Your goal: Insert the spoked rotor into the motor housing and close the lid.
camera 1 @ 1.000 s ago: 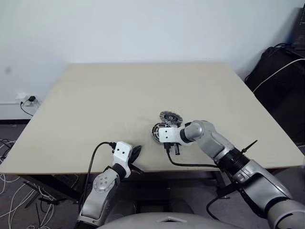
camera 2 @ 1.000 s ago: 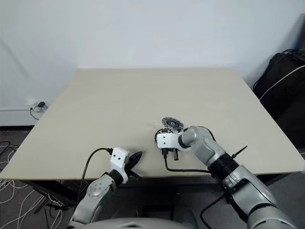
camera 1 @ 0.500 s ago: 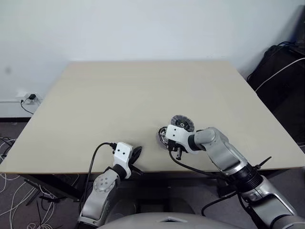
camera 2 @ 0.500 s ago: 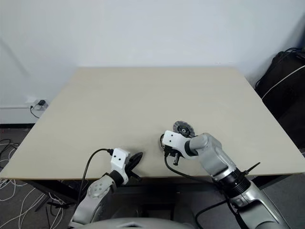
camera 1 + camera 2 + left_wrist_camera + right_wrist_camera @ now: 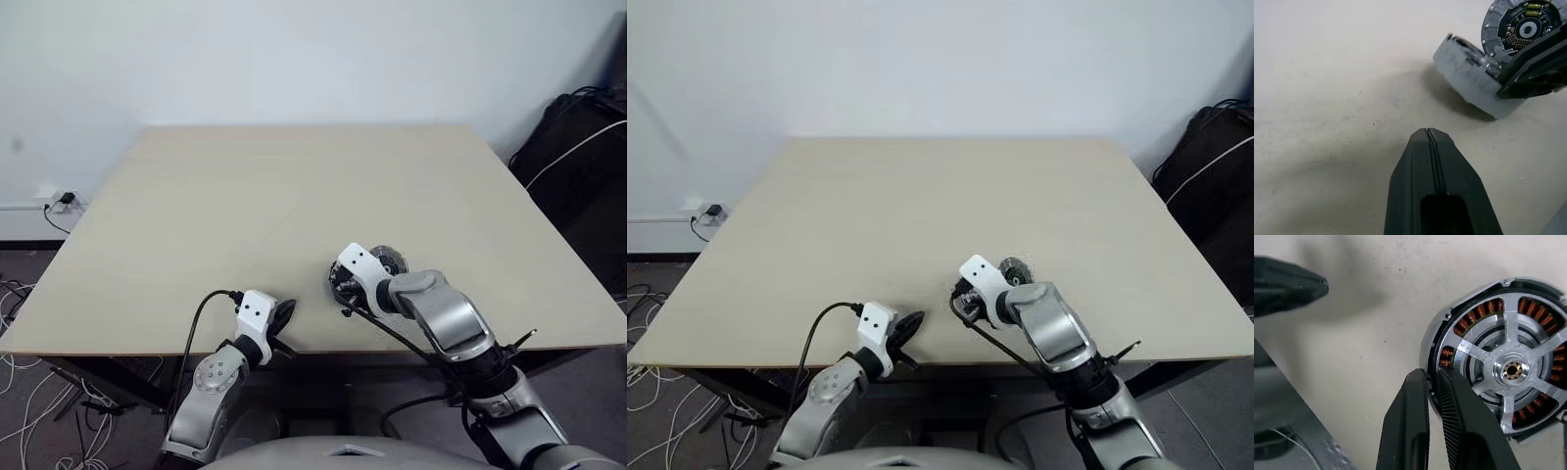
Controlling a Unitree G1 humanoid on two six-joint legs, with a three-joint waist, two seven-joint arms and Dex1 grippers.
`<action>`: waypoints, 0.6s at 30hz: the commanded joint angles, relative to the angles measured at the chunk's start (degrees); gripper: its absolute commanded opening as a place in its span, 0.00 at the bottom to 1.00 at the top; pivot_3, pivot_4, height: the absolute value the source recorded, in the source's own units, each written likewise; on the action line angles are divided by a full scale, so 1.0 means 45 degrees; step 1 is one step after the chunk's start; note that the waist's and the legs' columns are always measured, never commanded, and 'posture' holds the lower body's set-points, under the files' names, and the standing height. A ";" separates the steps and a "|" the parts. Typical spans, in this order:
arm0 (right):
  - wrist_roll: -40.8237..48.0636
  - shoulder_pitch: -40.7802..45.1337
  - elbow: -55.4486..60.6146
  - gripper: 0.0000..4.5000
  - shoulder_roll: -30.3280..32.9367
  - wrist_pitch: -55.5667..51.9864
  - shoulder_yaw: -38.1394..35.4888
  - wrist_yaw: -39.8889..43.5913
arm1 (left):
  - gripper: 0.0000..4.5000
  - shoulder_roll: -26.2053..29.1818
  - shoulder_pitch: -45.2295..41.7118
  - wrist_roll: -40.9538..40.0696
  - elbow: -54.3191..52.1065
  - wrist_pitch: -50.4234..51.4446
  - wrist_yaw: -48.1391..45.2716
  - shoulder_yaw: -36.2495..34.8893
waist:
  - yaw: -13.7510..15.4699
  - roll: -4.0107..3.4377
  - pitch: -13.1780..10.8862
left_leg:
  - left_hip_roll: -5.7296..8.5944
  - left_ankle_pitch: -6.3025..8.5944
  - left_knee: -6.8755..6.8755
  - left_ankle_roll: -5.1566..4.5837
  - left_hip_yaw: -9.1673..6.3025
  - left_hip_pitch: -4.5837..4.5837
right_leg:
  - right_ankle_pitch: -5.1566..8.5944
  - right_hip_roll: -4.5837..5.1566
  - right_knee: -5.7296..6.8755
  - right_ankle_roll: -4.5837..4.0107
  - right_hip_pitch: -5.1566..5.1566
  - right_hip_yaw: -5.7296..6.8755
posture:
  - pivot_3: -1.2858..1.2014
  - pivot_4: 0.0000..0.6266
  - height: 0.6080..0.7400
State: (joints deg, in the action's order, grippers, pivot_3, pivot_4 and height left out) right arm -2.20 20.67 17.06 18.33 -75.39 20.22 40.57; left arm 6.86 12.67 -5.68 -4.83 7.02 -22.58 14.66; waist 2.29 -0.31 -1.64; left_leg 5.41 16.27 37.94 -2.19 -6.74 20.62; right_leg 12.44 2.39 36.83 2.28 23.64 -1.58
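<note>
Black fingers of the left gripper are pressed fully together with nothing between them; it rests low at the near edge of the beige table, probably parked there to leave room for the other arm.

A little farther in, the right gripper points steeply down, and its two fingers pinch the metal edge of the motor housing. The jaws stand almost closed, with only the thin wall between them. I judge this edge grip is chosen to keep the round part steady or to tilt it without covering its open face.

In the right wrist view the spoked rotor appears already seated inside the housing: bright silver spokes run from a small brass-coloured hub, and copper-orange windings show in the gaps around them.

Just beyond the right hand, a second round part shows on the table. It is perhaps the lid, but I cannot tell for sure.
</note>
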 commanded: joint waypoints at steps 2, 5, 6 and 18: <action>0.0498 0.0831 -0.0449 0.02 -0.1071 -0.0761 -0.0868 -0.1212 | 0.00 -0.0039 -0.0167 -0.0039 -0.0193 -0.0096 -0.0033 0.0050 | -0.0056 -0.0002 0.0001 | -0.0001 -0.0004 -0.0002 0.0001 -0.0001 0.0000 | -0.0003 -0.0003 0.0005 -0.0005 0.0003 0.0000 | 0.52 0.00 1.00; 0.0624 0.1178 -0.1275 0.02 -0.1897 -0.0901 -0.1339 -0.2086 | 0.00 -0.0034 -0.0161 -0.0047 -0.0186 -0.0111 -0.0022 0.0014 | -0.0125 -0.0008 0.0002 | 0.0000 -0.0008 -0.0001 0.0007 0.0000 -0.0002 | -0.0006 -0.0005 0.0009 -0.0006 0.0004 -0.0001 | 0.52 0.00 1.00; 0.0670 0.1264 -0.1550 0.02 -0.2157 -0.0924 -0.1533 -0.2373 | 0.00 -0.0034 -0.0160 -0.0045 -0.0180 -0.0115 -0.0018 0.0009 | -0.0151 -0.0008 0.0002 | 0.0000 -0.0009 -0.0001 0.0008 -0.0001 -0.0005 | -0.0007 -0.0006 0.0010 -0.0006 0.0010 -0.0001 | 0.52 0.00 1.00; 0.1293 0.1408 -0.3302 0.19 -0.3277 0.0596 -0.1443 -0.3902 | 0.00 -0.0002 -0.0098 -0.0034 -0.0253 -0.0141 0.0032 -0.0087 | -0.0387 -0.0046 0.0011 | 0.0001 -0.0018 -0.0002 0.0069 0.0003 -0.0085 | -0.0017 -0.0011 0.0011 0.0062 -0.0038 -0.0002 | 0.52 0.00 1.00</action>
State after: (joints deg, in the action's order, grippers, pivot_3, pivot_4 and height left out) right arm 3.14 26.39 1.89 3.92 -74.80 14.34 23.88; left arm 6.89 12.66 -5.67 -4.80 7.06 -22.53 14.36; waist 0.55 -0.51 -1.59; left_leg 5.42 16.16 37.94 -1.86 -6.73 20.22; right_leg 12.35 2.34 36.90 2.58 23.44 -1.59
